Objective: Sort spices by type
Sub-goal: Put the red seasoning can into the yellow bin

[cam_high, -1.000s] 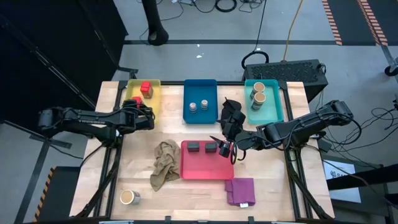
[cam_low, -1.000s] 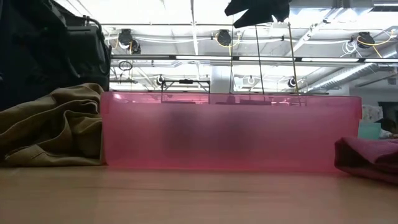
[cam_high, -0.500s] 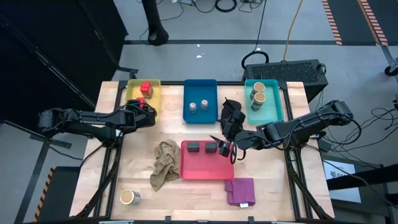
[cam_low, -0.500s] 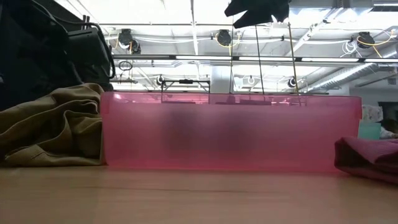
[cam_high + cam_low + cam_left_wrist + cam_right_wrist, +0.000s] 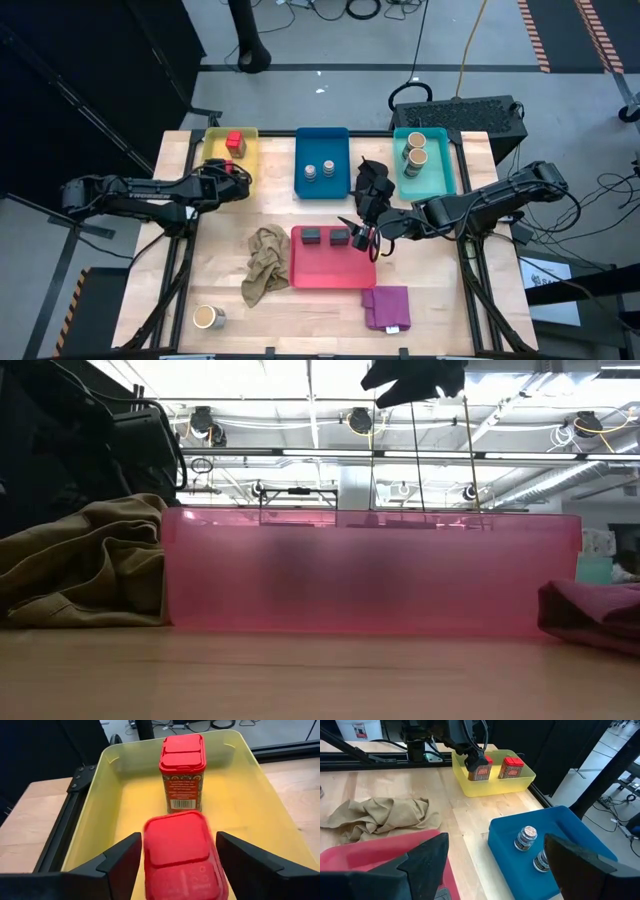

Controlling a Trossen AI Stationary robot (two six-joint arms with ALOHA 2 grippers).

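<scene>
Red cube spice tin (image 5: 184, 855) w/ red hinged lid, red patterned sides, sits between the left gripper (image 5: 176, 857) fingers, low center of left wrist view; fingers are opening around it, over near edge of the yellow tray (image 5: 240, 800). Second red cube tin (image 5: 182, 772) stands upright at the tray's far end, barcode label facing cam. In high view both are upper left of frame: one (image 5: 231, 169) between the fingers at tray's lower edge, other (image 5: 235, 141) inside the tray.

2 small silver round tins (image 5: 318, 172) side by side in blue tray (image 5: 322, 140), upper center. 2 tan round jars (image 5: 415, 147) in teal tray (image 5: 441, 170), upper right. 2 dark grey tins (image 5: 326, 236) along top edge of pink tray (image 5: 325, 270), center. One more tan jar (image 5: 207, 317) alone on the table (image 5: 470, 300), lower left.

Right gripper (image 5: 358, 236) hangs over the pink tray's right top corner, fingers spread wide, empty. Beige cloth (image 5: 264, 262) left of pink tray, purple cloth (image 5: 387, 307) below its right corner, black cloth (image 5: 374, 185) between blue & teal trays.
</scene>
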